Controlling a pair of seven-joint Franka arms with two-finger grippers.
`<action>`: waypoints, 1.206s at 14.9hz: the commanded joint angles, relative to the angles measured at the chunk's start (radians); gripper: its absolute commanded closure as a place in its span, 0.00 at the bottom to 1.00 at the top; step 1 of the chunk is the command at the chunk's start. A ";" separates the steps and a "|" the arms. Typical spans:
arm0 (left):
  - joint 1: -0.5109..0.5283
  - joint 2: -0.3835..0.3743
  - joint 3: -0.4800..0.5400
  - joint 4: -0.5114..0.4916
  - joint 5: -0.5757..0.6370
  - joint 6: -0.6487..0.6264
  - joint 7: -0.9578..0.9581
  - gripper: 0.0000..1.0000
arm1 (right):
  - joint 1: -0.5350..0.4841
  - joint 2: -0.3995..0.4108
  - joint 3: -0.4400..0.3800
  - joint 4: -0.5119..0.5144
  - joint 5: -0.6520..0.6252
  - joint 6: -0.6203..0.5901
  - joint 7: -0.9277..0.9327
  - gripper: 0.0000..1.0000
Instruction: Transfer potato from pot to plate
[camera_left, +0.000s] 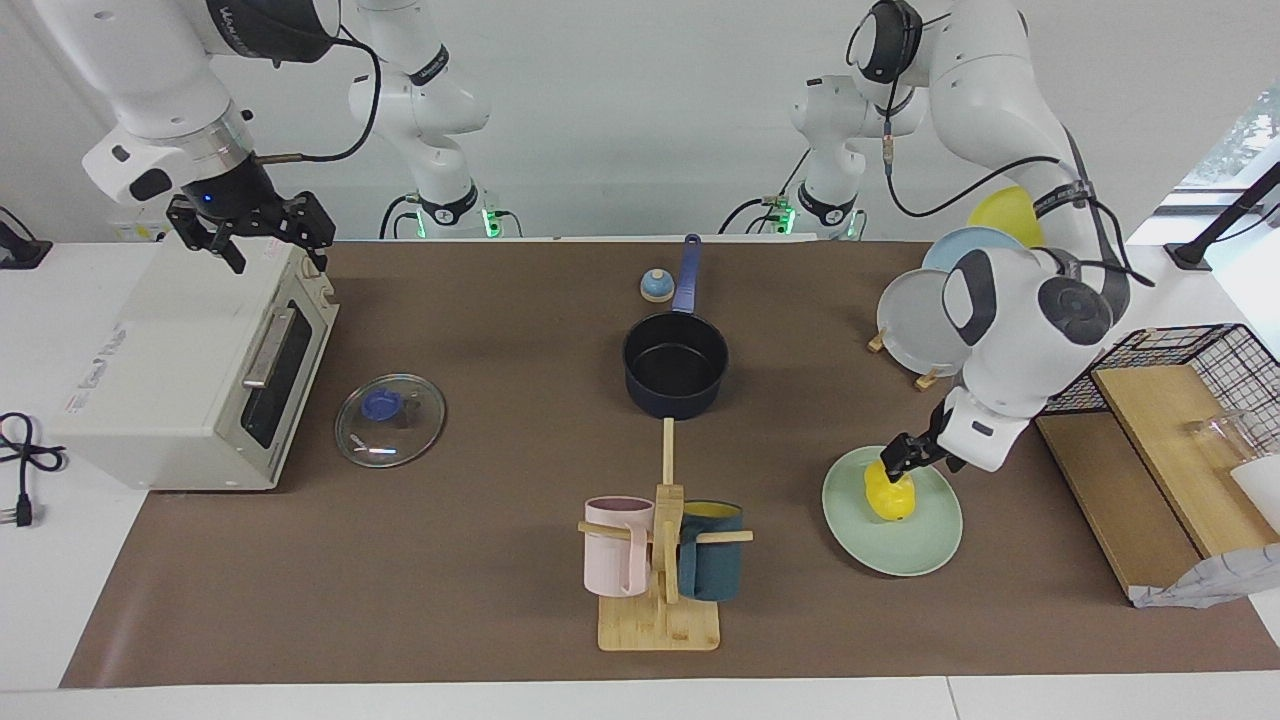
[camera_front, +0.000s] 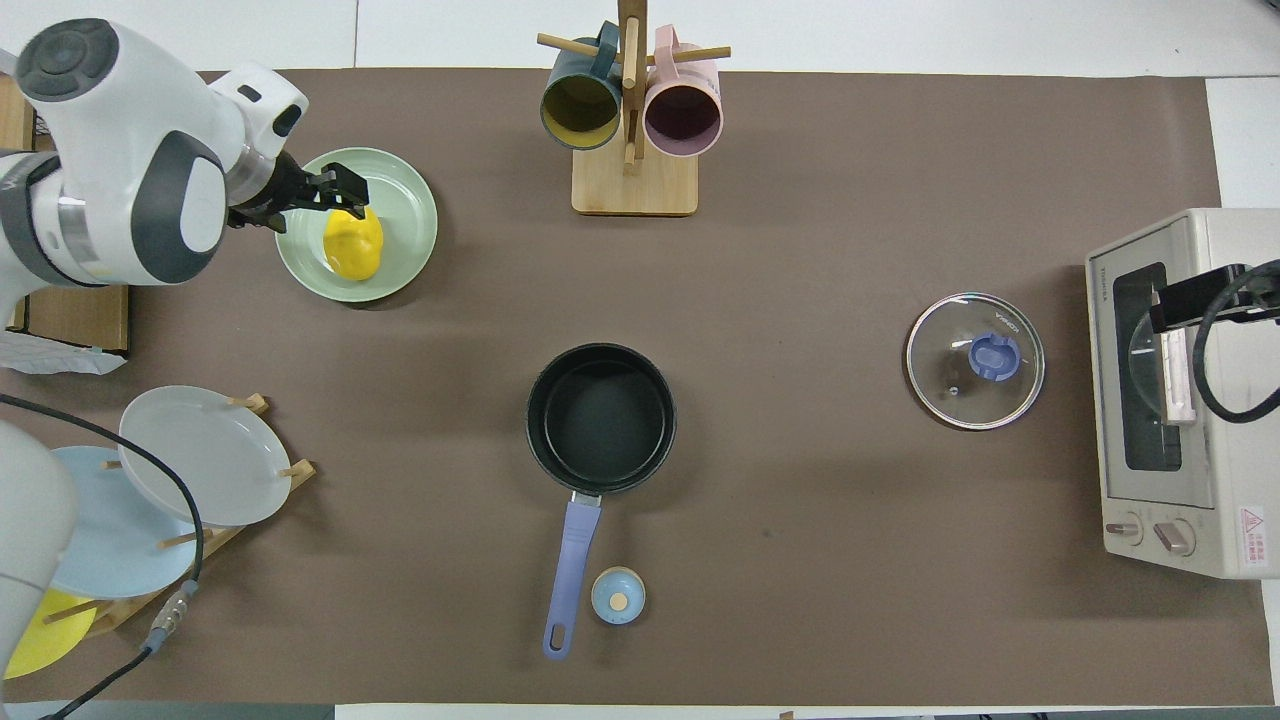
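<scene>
The yellow potato (camera_left: 890, 495) (camera_front: 353, 245) rests on the pale mint-green plate (camera_left: 915, 545) (camera_front: 405, 215) toward the left arm's end of the table. My left gripper (camera_left: 900, 462) (camera_front: 340, 192) is low over the plate, its fingers open just above the potato's upper end. The navy pot (camera_left: 676, 365) (camera_front: 600, 418) stands at mid-table with its black inside empty and its blue handle pointing toward the robots. My right gripper (camera_left: 265, 240) hangs open and empty over the toaster oven (camera_left: 190, 370) and waits.
A glass lid (camera_left: 390, 420) (camera_front: 975, 360) lies beside the oven. A wooden rack with a pink and a teal mug (camera_left: 662, 560) (camera_front: 632, 110) stands farther from the robots than the pot. A plate rack (camera_left: 925, 320), a small blue knob (camera_left: 657, 287) and a wire basket (camera_left: 1200, 360) stand around.
</scene>
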 joint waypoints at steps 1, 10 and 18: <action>0.043 -0.173 -0.001 -0.034 0.016 -0.144 0.003 0.00 | -0.010 -0.013 0.006 -0.011 0.011 -0.003 0.017 0.00; 0.041 -0.464 -0.001 -0.088 0.023 -0.539 0.069 0.00 | -0.001 -0.012 0.014 -0.010 0.016 0.015 0.014 0.00; 0.042 -0.466 -0.014 -0.193 0.020 -0.408 0.055 0.00 | -0.003 -0.013 0.012 -0.013 0.018 0.012 0.012 0.00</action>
